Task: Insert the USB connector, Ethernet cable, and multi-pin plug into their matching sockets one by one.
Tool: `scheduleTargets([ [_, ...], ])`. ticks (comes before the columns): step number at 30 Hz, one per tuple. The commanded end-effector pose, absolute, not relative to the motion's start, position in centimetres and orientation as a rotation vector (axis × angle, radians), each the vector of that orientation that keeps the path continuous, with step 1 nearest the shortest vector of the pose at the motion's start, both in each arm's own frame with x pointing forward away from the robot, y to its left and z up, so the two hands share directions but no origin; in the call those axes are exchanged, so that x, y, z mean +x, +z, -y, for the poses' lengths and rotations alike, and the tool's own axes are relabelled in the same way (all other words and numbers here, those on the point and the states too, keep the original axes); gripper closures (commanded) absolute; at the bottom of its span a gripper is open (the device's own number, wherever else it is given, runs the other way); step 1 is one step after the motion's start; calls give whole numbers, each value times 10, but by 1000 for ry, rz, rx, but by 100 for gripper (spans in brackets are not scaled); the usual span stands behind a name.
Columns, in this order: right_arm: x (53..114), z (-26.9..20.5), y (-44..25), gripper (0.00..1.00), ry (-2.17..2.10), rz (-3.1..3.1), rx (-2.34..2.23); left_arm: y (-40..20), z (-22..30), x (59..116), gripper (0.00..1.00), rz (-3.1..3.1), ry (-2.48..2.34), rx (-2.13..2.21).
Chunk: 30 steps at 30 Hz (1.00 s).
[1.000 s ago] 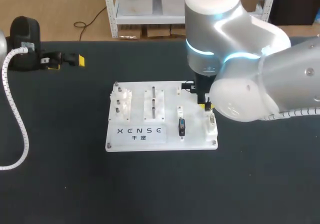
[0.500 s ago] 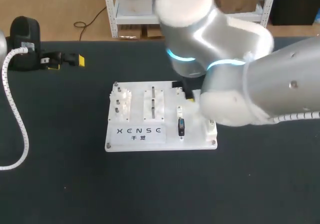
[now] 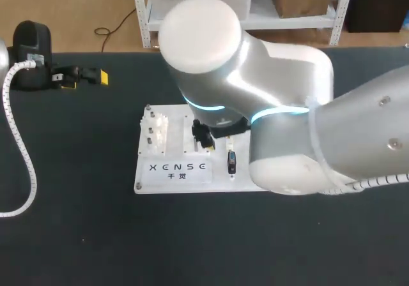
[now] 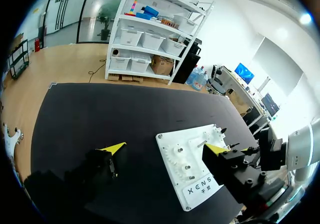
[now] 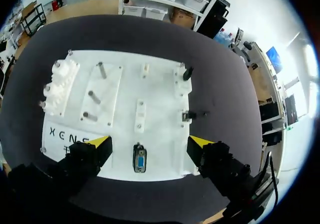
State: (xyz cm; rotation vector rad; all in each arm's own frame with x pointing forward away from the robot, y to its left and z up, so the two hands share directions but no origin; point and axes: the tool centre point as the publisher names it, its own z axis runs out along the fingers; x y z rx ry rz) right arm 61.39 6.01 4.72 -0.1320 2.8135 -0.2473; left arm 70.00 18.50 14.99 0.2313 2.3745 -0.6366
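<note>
Right gripper [image 5: 150, 143] hung wide open, empty, over white board [image 5: 120, 91], multi-pin plug [image 5: 140, 160] under the gap between its fingers; it looked best to centre on plug, drop straight, then close squarely.

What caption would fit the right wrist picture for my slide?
Open right pincer hovers over the white board, a blue-faced connector showing between its yellow-tipped fingers.

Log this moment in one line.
right gripper: open, empty, over board | left gripper: open, empty, away from board
</note>
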Motion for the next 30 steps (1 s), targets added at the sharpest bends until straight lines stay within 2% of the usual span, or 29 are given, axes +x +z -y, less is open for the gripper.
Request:
scheduleTargets([
  [1,608,-59,40,0,-211,-2882,-116,150,-185,700,0,-2374,-637,231],
  [8,602,-62,25,0,-143,-2992,-65,150,-185,700,0,-2374,-637,231],
  [9,602,-63,25,3,-131,-3005,-59,150,-185,700,0,-2374,-637,231],
  [12,601,-65,21,26,-99,-3036,-54,150,-185,700,0,-2374,-637,231],
  [13,601,-66,20,30,-86,-3046,-52,150,-185,700,0,-2374,-637,231],
  [14,601,-66,20,43,-73,-3055,-52,150,-185,700,0,-2374,-637,231],
  [15,601,-66,18,51,-71,-3060,-52,150,-185,700,0,-2374,-637,231],
  [24,599,-68,12,65,-47,-3088,-55,150,-185,700,0,-2374,-637,231],
  [30,600,-67,8,71,-36,-3114,-38,150,-185,700,0,-2374,-637,231],
])
